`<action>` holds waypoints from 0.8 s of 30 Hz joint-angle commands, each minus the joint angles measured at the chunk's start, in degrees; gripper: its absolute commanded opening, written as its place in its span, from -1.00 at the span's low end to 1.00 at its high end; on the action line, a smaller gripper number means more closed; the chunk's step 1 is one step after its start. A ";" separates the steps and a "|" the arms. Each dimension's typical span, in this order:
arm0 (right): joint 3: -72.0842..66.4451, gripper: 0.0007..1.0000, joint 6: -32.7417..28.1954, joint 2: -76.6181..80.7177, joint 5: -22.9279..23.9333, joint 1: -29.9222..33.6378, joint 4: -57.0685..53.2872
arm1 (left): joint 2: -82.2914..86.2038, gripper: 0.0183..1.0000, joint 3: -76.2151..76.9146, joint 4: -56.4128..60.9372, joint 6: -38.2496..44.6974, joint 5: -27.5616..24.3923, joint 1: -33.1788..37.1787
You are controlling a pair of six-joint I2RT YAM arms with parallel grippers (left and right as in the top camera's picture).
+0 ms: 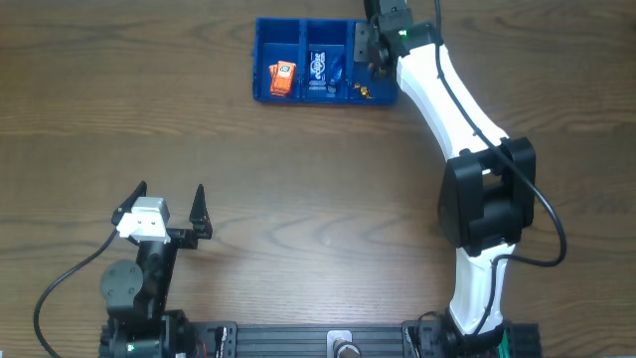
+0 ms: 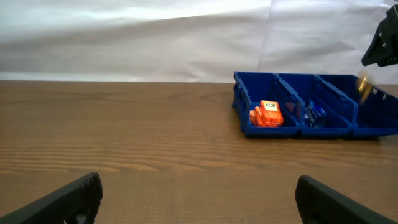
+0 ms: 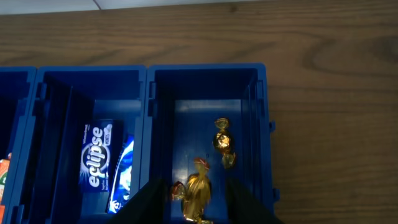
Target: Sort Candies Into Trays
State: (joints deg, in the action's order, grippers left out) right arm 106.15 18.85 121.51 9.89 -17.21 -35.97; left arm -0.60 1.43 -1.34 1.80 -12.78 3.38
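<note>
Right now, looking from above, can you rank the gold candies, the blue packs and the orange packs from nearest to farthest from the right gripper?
1. gold candies: right compartment, just by the right gripper.
2. blue packs: middle compartment.
3. orange packs: left compartment, on the far side from it.

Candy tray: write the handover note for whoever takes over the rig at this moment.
Left gripper: open, empty, raised over the table near its base.
Right gripper: open over the tray's right compartment, a gold candy between its fingers, seemingly touching neither.
Orange candies lie in the left compartment, blue packs in the middle, two more gold candies in the right.
Done: every candy in sight is binned by kind.
Left: probably just withdraw the right arm.
</note>
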 commanded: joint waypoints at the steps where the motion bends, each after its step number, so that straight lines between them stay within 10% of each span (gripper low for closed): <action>1: 1.51 -0.06 -0.72 1.53 0.61 0.15 0.61 | 0.35 0.99 -1.11 -1.86 0.81 -0.61 0.35; 13: -2.86 0.24 -5.92 -15.72 0.59 0.26 -4.48 | 0.35 1.00 -1.11 -1.86 0.81 -0.61 0.35; 24: -44.02 1.00 -8.26 -61.29 -0.09 5.68 9.07 | 0.35 1.00 -1.11 -1.86 0.81 -0.61 0.35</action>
State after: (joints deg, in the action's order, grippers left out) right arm 76.31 11.31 68.27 9.72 -14.79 -27.79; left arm -0.60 1.43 -1.39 1.83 -12.78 3.38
